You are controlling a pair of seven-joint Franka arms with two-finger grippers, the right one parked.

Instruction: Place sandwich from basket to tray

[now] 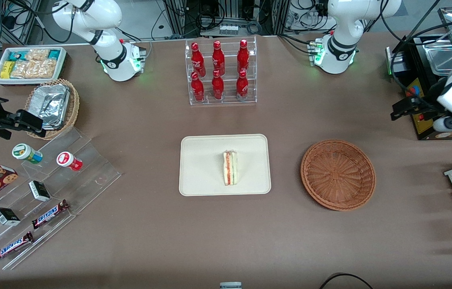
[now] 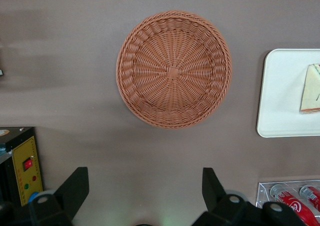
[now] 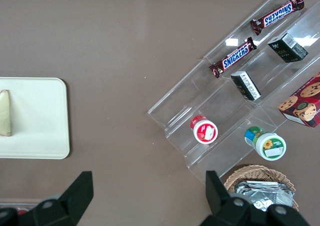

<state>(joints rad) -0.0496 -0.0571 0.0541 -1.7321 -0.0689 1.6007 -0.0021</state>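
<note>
Brown table [image 1: 226, 241], Snickers bars [image 1: 49, 214], open pincer [image 2: 145, 193] aloft.

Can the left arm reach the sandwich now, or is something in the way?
Probably yes. The sandwich lies uncovered on the tray, nothing stands over it, and the open gripper is raised above bare table near the basket.

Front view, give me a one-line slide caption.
Sandwich lies on the tray, basket beside it holds nothing, open hand raised above the table at the working arm's end.
</note>
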